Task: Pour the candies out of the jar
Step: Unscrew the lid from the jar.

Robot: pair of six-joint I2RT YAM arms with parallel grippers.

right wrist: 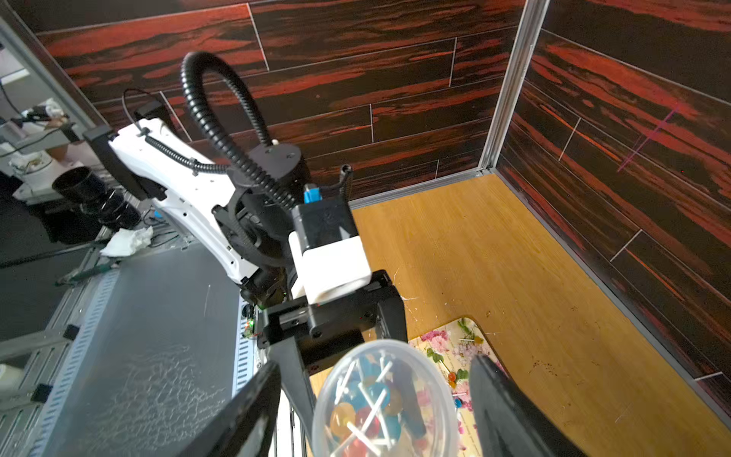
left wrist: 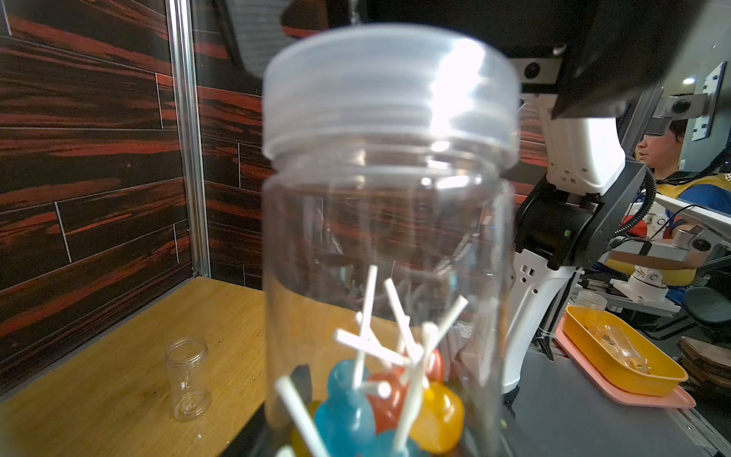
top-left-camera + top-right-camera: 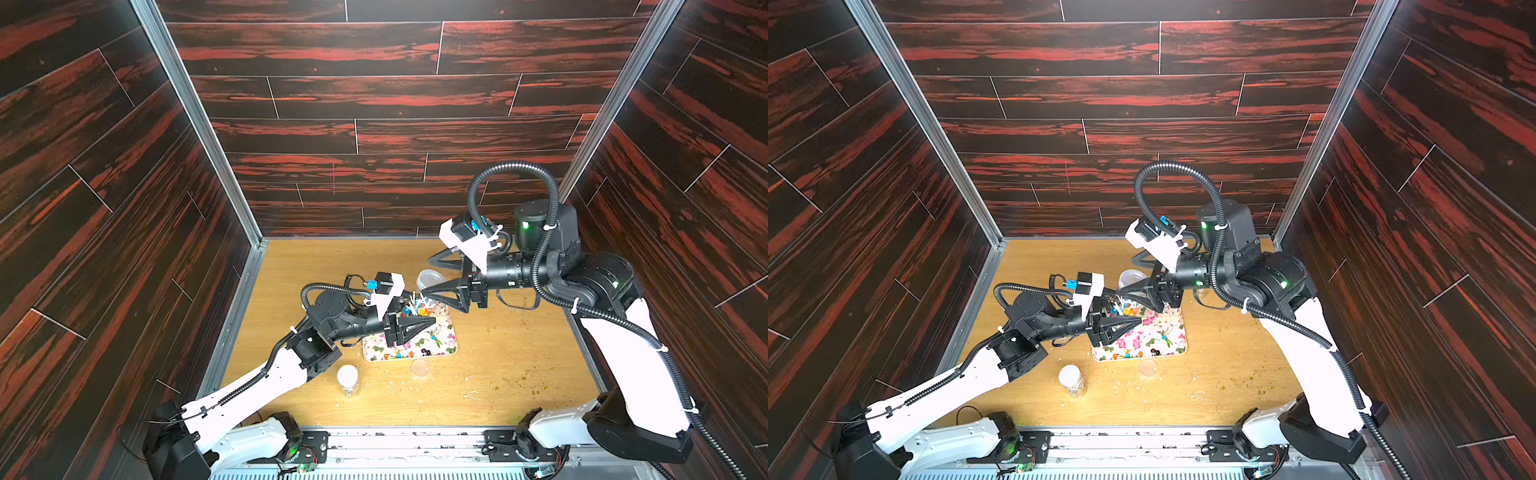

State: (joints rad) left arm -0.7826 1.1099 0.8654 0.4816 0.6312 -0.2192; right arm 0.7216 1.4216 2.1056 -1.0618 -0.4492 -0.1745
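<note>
Two grippers were busy with one jar (image 2: 387, 237) at this moment. We saw the left gripper (image 3: 428, 319) closed on the lower body of the jar, holding it upright at the far end of the flowered tray (image 3: 455, 347). We could not tell whether the jar touched the tray. The candies (image 2: 356, 415), round blue, orange and red ones on white sticks, lay in a heap at the bottom of the jar. A few small ones lay also on the tray near its front edge. The translucent lid (image 2: 389, 91) was still on the mouth. In the right wrist view the right gripper (image 1: 375, 362) stood around this lid with its jaws wide. There was a gap between each of the fingers (image 1: 245, 411) and the lid, so it held nothing.

We judged that the step in hand was the opening of the jar, and that pouring could not begin yet. The next move, in our opinion, called for the right jaws to close squarely on the lid, turn it off and lift it away, while the left grip stops the jar from rotating. Only after this could the left arm tip the mouth down over the tray.
</note>
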